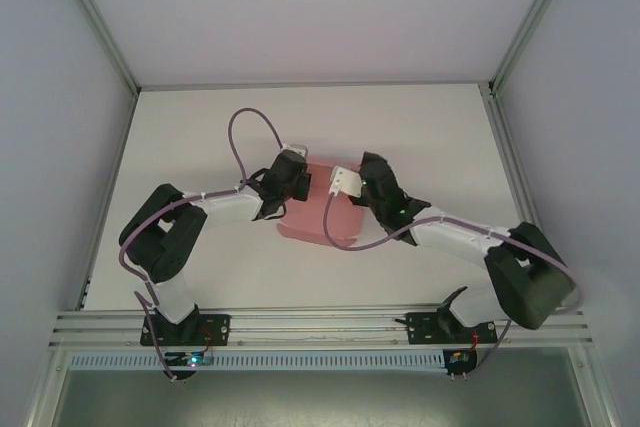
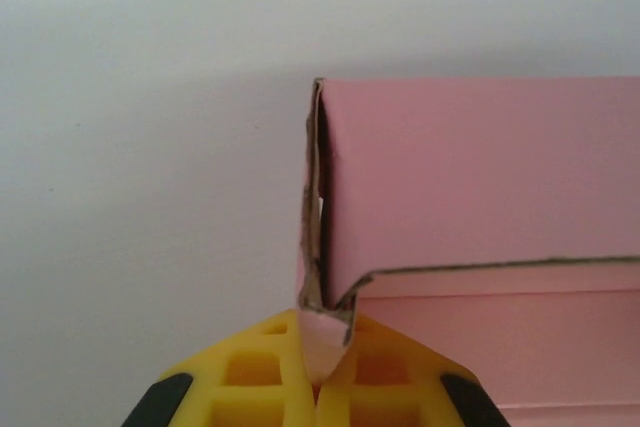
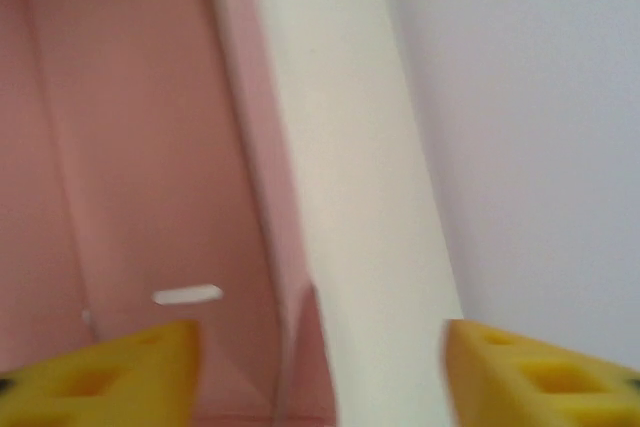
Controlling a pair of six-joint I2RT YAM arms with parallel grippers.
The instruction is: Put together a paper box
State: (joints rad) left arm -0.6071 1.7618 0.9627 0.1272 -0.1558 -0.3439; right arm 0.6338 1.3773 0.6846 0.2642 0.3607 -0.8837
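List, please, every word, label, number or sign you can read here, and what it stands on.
None can be read: the thin pink card paper box, the white table and the yellow gripper fingers bear no lettering.
The small parts at the arm bases are too small to read.

A robotics lab test cell: a white table (image 1: 440, 137) boxed in by plain white panels (image 1: 300, 7) on aluminium frame posts (image 1: 95, 22), with the cabled left arm (image 1: 165, 237) and right arm (image 1: 455, 237) bolted to an aluminium rail (image 1: 320, 327) along its near edge.
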